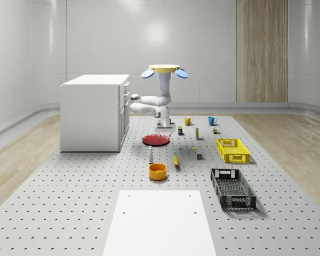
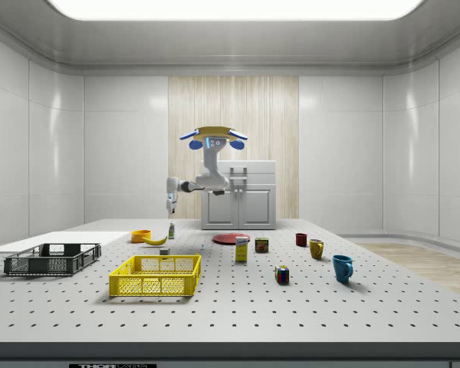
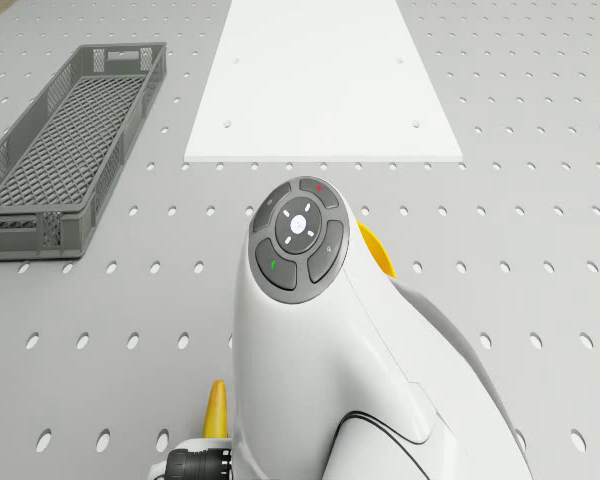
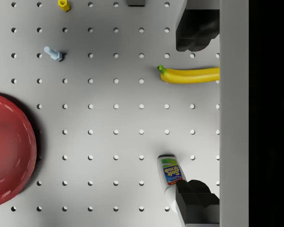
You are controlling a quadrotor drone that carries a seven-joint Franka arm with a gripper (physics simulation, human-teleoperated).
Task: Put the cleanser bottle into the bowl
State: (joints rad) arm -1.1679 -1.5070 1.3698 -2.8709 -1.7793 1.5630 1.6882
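While the drone (image 1: 164,69) hovers above the far middle part of the table (image 1: 69,213), close to the cabinet (image 1: 93,112), the arm hangs down and holds the gripper (image 4: 197,113) well above the surface, pointing straight down.

The jaws are spread apart and hold nothing. In the wrist view, one fingertip (image 4: 197,28) is near the banana (image 4: 189,74) and the other fingertip (image 4: 197,204) covers a part of the bottle (image 4: 171,177).

The bottle stands upright on the table in the middle part, between the red plate (image 1: 158,140) and the orange bowl (image 1: 157,171), as the whole-scene view shows. The bowl is nearer to the front edge than the bottle.

Seen from the wrist, the bottle is not between the jaws. It lies to one side, under the finger that is far from the banana, and a little out toward the plate. I judge that the gripper must shift along its opening line toward the bottle, and a little toward the plate, before it goes down.

Because the bottle stands, its long axis points up toward the camera, so a descent from above should bring the fingers on both sides of it. The bottle is narrow and tall, and it could fall if one finger touches it first.
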